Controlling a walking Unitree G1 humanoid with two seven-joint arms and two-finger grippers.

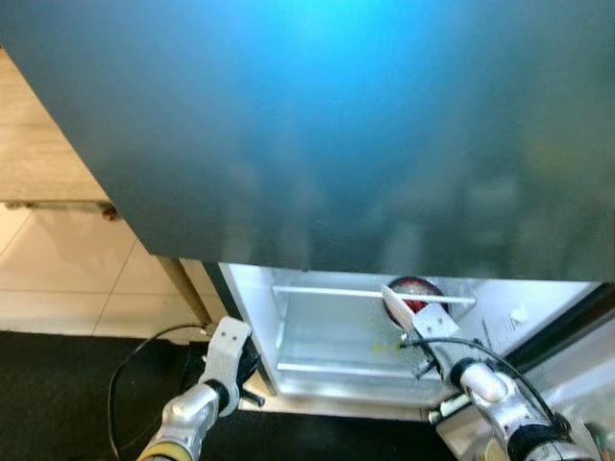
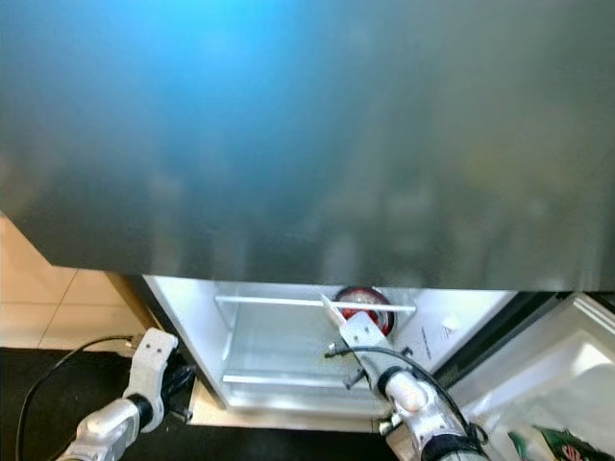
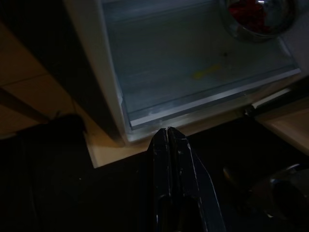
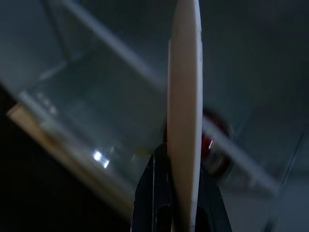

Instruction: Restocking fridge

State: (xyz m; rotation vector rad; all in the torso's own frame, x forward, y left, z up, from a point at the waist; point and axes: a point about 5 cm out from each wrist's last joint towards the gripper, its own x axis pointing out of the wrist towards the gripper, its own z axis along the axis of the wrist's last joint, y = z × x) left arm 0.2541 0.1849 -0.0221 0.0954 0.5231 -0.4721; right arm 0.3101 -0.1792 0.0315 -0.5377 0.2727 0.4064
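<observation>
- The open fridge (image 1: pixel 259 307) was seen from above, with its lit lower compartment below a wide dark grey surface (image 1: pixel 336 134).
- A white plate (image 4: pixel 186 101) was gripped on its edge between the fingers of the right gripper (image 4: pixel 176 166), and it was held upright inside the compartment, above the glass shelf (image 3: pixel 193 63).
- A metal bowl with red contents (image 3: pixel 258 14) was placed at the back right of that shelf, just behind the plate.
- A small yellow mark (image 3: pixel 205 73) was visible on the glass.
- The left gripper (image 3: pixel 169 133) was kept outside the fridge, near its lower left corner, above the dark floor mat (image 1: pixel 58 394); its fingers were pressed together with nothing between them.
- A black cable (image 1: pixel 135 351) was looped through the air beside the left arm.
</observation>
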